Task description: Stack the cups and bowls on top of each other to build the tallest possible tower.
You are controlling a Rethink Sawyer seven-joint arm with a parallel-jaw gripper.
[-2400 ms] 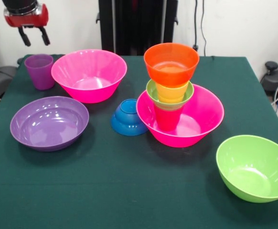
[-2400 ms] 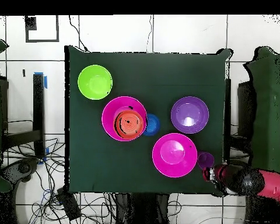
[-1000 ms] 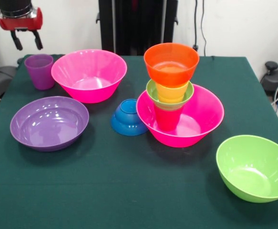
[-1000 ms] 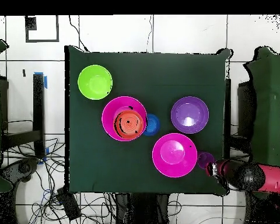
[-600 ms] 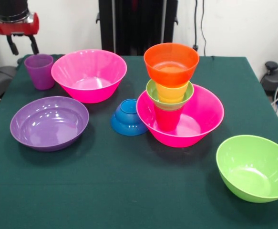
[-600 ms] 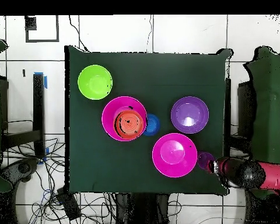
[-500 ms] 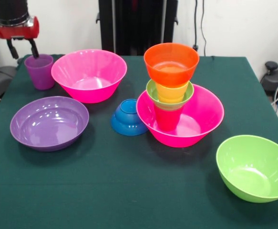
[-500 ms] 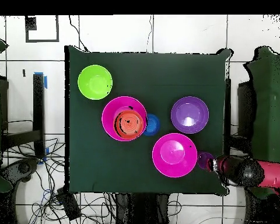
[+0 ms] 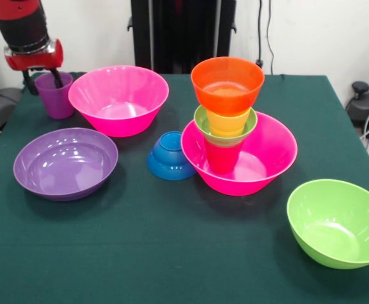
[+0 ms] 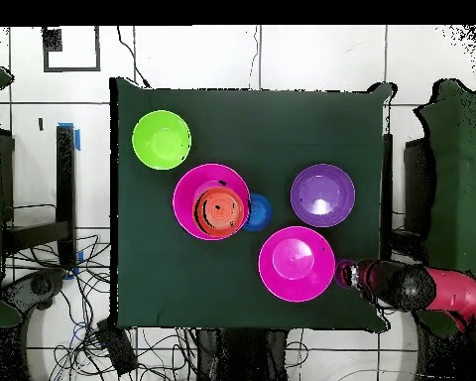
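The purple cup [image 9: 56, 98] stands at the far left of the table, beside a hot pink bowl [image 9: 118, 98]. My gripper [image 9: 42, 80] is open and low over the cup: one finger [image 9: 57, 78] reaches inside it, the other sits outside its left wall. In the overhead view the gripper [image 10: 349, 275] covers the cup. A tower stands in the second hot pink bowl [image 9: 279, 158]: the red cup [image 9: 222, 158], the small green bowl [image 9: 200, 121], the yellow-orange cup [image 9: 228, 123] and the orange bowl [image 9: 227, 85] on top. The small blue bowl [image 9: 169, 155] stands upside down beside that pink bowl.
The wide purple bowl [image 9: 65, 163] sits at the front left. The lime green bowl [image 9: 337, 221] sits at the front right. The green table [image 9: 171, 253] ends just left of the purple cup.
My gripper has come down from above and left of the purple cup and now straddles its rim. The bowls and the tower have not moved.
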